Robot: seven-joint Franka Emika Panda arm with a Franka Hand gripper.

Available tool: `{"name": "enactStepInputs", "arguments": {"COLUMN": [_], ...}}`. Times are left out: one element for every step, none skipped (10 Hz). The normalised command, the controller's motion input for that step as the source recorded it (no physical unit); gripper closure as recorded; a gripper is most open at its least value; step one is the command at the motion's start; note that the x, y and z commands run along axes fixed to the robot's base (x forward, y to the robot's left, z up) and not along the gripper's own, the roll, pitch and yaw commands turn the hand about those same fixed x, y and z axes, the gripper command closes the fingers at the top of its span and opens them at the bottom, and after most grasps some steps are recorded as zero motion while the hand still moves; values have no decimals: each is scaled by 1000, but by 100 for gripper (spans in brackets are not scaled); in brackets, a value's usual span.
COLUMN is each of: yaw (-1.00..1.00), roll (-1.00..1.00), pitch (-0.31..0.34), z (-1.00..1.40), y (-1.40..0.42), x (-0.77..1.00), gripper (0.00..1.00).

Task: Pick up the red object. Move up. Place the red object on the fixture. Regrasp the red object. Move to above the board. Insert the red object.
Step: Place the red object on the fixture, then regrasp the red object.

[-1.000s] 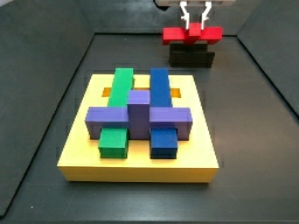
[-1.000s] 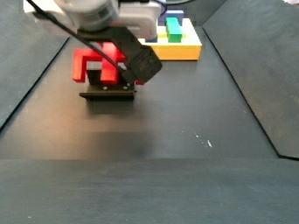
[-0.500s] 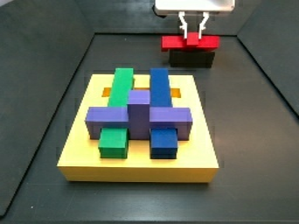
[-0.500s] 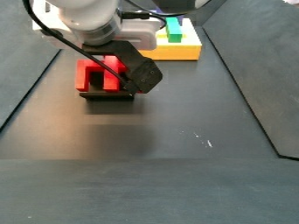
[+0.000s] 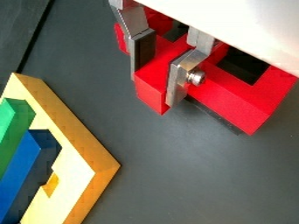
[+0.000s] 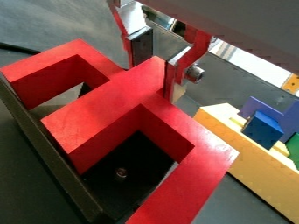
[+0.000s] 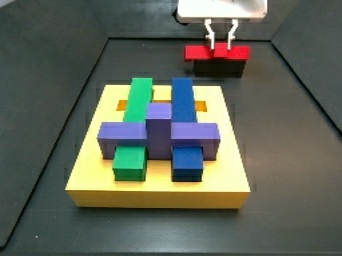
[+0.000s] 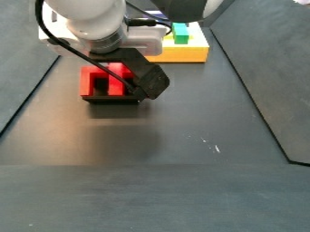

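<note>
You see the red object lying on the black fixture at upper right, the gripper astride its centre stub; the yellow board fills the middle.

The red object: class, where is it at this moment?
In a side view the red object sits on the fixture at the far end of the floor, beyond the board, with the gripper astride its centre stub.

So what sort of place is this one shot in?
Likely a lab test cell: a dark walled floor, a yellow board of slotted blocks, and the pincer setting a red object on a black fixture.
</note>
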Motion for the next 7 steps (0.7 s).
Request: {"name": "enactStepInputs", "arguments": {"yaw": [0, 0, 0, 223, 271, 263, 254], "roll": [0, -9, -103, 77, 214, 263, 331], "pitch": [0, 0, -20, 0, 69, 89, 109], "z": [0, 0, -26, 0, 14, 69, 100], "y": [0, 0, 0, 0, 0, 0, -9], "x": [0, 0, 0, 57, 140, 111, 123], "gripper": [0, 0, 0, 0, 0, 0, 0]}}
